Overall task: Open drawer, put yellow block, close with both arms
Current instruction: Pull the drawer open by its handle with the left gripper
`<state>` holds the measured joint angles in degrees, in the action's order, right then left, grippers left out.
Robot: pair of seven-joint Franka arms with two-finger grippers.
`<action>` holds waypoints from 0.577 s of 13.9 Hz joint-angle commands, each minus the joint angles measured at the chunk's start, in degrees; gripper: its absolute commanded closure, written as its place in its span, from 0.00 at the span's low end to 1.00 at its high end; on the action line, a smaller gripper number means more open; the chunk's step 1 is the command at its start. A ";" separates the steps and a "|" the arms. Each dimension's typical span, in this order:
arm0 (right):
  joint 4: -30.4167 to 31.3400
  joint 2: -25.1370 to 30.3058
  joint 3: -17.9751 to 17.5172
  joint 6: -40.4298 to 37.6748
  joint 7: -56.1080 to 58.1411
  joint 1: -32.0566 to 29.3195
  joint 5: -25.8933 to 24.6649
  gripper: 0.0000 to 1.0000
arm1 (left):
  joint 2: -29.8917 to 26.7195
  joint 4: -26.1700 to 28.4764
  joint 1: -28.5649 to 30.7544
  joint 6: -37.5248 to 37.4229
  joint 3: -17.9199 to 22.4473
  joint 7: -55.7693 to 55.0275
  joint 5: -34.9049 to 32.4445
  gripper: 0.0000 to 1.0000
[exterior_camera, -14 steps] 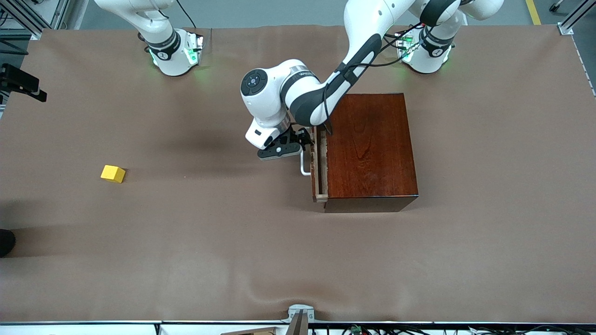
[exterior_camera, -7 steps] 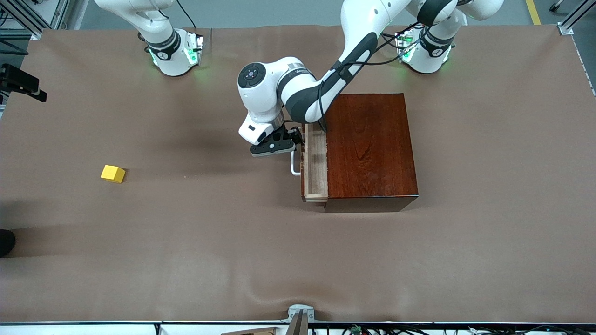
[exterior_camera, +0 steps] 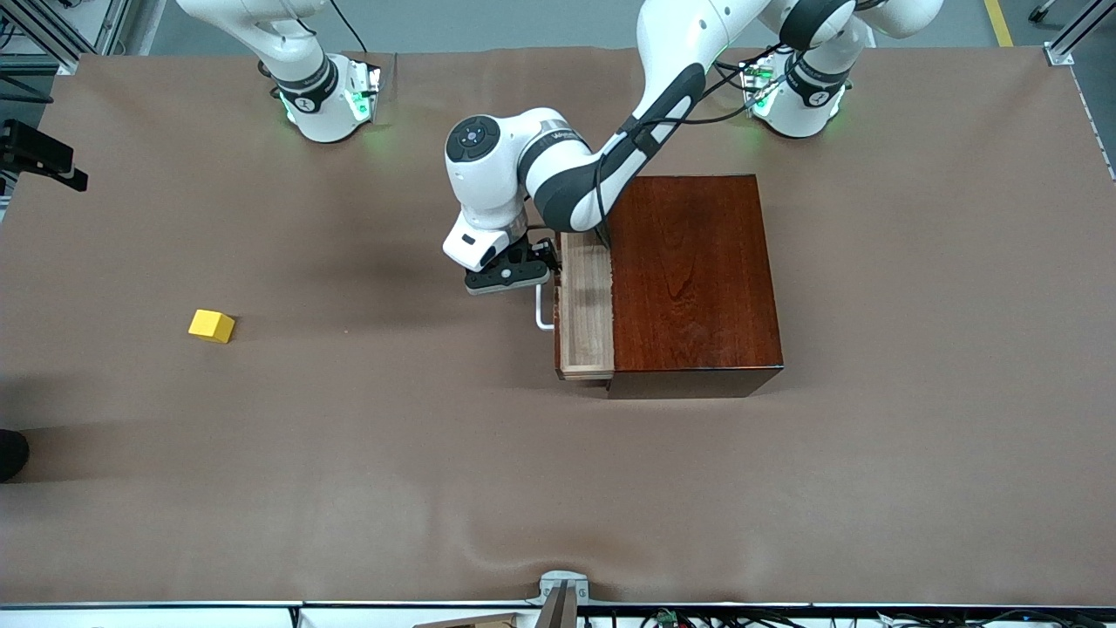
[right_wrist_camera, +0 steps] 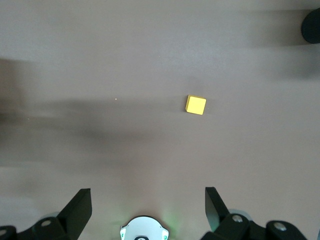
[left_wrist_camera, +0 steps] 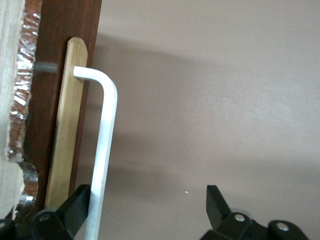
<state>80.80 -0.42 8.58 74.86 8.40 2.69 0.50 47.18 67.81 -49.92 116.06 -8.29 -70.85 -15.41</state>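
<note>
- Pale wood of the drawer (exterior_camera: 586, 314) showing, tray partly out of the reddish-brown box (exterior_camera: 689, 279).
- Left gripper (left_wrist_camera: 145, 220) spread wide, one finger (left_wrist_camera: 75, 210) hooked inside the white handle (left_wrist_camera: 102, 150), apparently to pull.
- Right gripper (right_wrist_camera: 145, 210) high over its end of the table, fingers apart, waiting.
- Yellow block (exterior_camera: 212, 326) on the table, well apart from the drawer, not yet picked up.
</note>
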 commanded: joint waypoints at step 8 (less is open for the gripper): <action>-0.38 -0.19 -0.32 -0.86 0.21 -1.02 0.64 0.00 | 4.42 -7.60 -0.53 3.29 -0.59 -1.93 2.31 0.00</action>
<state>80.80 -0.44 8.59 74.80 8.40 2.68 0.52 48.32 65.87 -49.92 117.61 -8.28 -71.93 -13.57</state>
